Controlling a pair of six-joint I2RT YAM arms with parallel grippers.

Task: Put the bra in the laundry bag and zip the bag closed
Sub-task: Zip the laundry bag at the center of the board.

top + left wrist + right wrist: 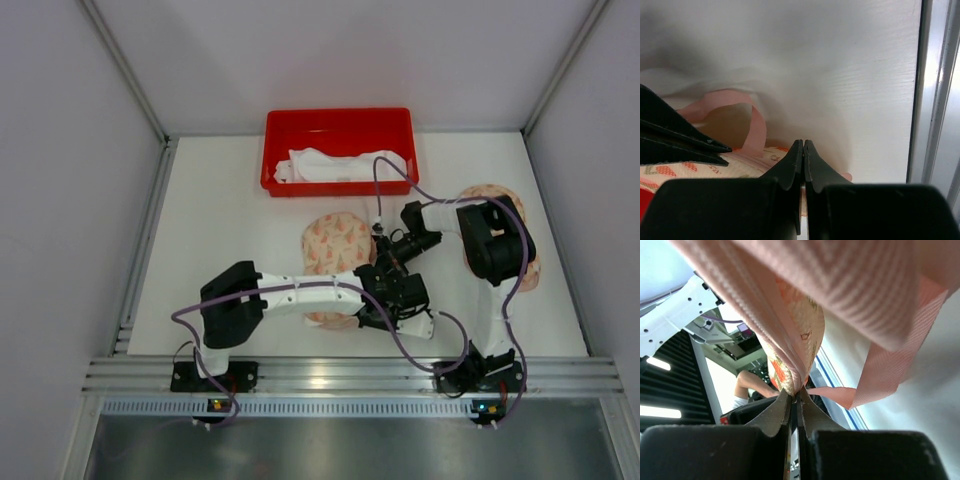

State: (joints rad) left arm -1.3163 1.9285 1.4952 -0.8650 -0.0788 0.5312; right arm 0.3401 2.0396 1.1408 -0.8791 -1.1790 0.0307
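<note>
The right gripper (795, 392) is clamping the laundry bag (335, 245) by its seam, the left gripper (803, 150) pressing shut alongside, while the white bra (330, 165) is lying crosswise in the red bin (340, 122), beyond both.

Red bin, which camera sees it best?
The top external view. It shows the whole red bin from above, with white cloth lying inside. Neither wrist view clearly shows the bin, because both look closely at pink fabric instead.
</note>
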